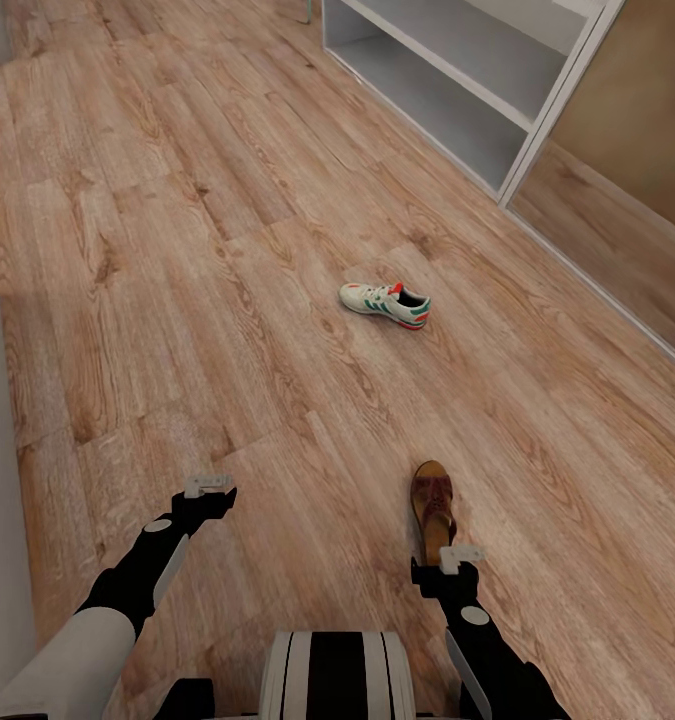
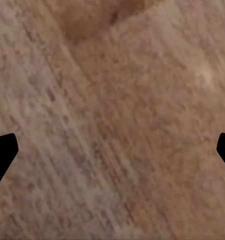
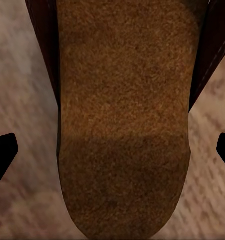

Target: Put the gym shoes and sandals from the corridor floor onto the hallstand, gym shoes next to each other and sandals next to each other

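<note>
Corridor floor [image 1: 227, 250] carrying everything. Pale shelf unit [image 1: 457, 90] standing well beyond sneaker [image 1: 385, 303]. Sandal [image 1: 433, 505] lying nearer than sneaker, right tool [image 1: 461, 553] hovering directly above it, jaws spread. Left tool [image 1: 209, 486] hanging open over bare planks.

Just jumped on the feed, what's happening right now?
The right pincer hangs open directly above a brown sandal lying on the wood floor, not yet gripping it. The left pincer is open over bare floor. One gym shoe lies farther ahead on the floor, short of the pale grey shoe rack, whose visible shelves hold nothing.
</note>
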Motion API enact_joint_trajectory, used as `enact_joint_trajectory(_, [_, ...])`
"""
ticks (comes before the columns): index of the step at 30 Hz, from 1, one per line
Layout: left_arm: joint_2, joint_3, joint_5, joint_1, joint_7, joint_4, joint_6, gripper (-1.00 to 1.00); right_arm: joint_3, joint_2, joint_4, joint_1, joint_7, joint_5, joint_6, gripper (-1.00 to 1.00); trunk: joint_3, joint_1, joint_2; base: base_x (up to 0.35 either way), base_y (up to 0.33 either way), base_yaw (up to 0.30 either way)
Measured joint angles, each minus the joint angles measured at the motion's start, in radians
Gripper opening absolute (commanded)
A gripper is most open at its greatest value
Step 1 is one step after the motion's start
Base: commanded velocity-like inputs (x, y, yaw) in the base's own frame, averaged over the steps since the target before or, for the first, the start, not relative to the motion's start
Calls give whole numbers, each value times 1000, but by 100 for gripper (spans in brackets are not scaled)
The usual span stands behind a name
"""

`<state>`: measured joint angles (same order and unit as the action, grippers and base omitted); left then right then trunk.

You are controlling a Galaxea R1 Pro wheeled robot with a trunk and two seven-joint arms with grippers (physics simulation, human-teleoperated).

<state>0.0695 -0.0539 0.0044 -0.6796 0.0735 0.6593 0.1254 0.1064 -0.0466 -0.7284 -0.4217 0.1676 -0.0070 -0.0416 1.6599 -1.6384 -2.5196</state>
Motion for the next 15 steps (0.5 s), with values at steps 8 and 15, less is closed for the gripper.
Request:
enact_joint_trajectory(8, [0,0,0,0,0,0,0,100,-1,0,1,0,0,2,0,-100,0,0,0,0,0,0])
enact_joint_trajectory(15, [0,0,0,0,0,0,0,100,-1,0,1,0,0,3,0,-100,0,0,0,0,0,0])
